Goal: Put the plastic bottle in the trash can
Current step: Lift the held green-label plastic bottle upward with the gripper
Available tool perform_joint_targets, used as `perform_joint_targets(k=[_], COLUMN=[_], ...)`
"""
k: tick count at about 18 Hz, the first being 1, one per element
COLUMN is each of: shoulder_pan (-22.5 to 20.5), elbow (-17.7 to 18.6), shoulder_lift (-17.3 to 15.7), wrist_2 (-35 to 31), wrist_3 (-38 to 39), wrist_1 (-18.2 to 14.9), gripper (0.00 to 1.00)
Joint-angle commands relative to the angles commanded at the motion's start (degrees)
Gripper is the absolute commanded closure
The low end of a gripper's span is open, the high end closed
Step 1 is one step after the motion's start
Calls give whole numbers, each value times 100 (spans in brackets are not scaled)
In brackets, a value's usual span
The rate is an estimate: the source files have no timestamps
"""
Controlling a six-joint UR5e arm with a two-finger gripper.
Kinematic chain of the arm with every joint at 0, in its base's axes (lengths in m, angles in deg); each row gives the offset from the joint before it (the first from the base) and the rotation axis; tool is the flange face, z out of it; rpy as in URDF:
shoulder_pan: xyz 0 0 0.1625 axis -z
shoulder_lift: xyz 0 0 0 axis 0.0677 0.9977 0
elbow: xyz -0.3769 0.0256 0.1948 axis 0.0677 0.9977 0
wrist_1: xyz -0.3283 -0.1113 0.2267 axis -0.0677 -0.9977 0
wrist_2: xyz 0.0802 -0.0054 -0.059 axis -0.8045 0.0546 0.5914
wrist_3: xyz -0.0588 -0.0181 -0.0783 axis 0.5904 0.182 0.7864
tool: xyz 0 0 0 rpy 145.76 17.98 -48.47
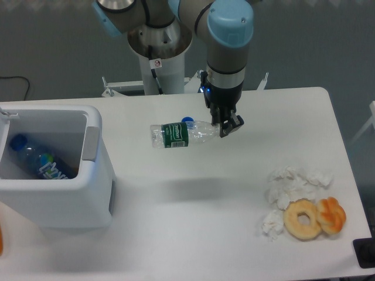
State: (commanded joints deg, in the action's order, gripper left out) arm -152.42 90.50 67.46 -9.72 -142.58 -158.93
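We see the robot arm (225,52) reaching down over the white table (193,234); its claw (225,124) is pinched on the neck end of the plastic bottle (183,134); the bottle lies sideways, and it looks lifted above the table, because a soft shadow sits on the table below it. The bottle is clear and crinkly, with a dark green band with white letters around it; its bottom end points to the left, toward the trash can (53,196). A little blue round thing (187,122) peeks out just behind the bottle; we cannot tell what it is.

The trash can is a big white box at the left side of the table, well apart from the bottle; it has a grey flap (90,143) on its right edge. Inside it lies another bottle (36,159) with a blue cap and a blue label.

Near the right front corner of the table we see crumpled white tissues (292,186); a tan ring like a doughnut (303,219) sits just beside them, touching an orange thing (331,214).
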Motion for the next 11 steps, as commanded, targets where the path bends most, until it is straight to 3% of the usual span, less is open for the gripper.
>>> perform_joint_targets(k=[7, 11], shoulder_pan=[18, 35], elbow=[-263, -605], shoulder_lift=[0, -131], wrist_2=[-236, -519], wrist_3=[96, 324], wrist_1=[-52, -491], gripper=[64, 64])
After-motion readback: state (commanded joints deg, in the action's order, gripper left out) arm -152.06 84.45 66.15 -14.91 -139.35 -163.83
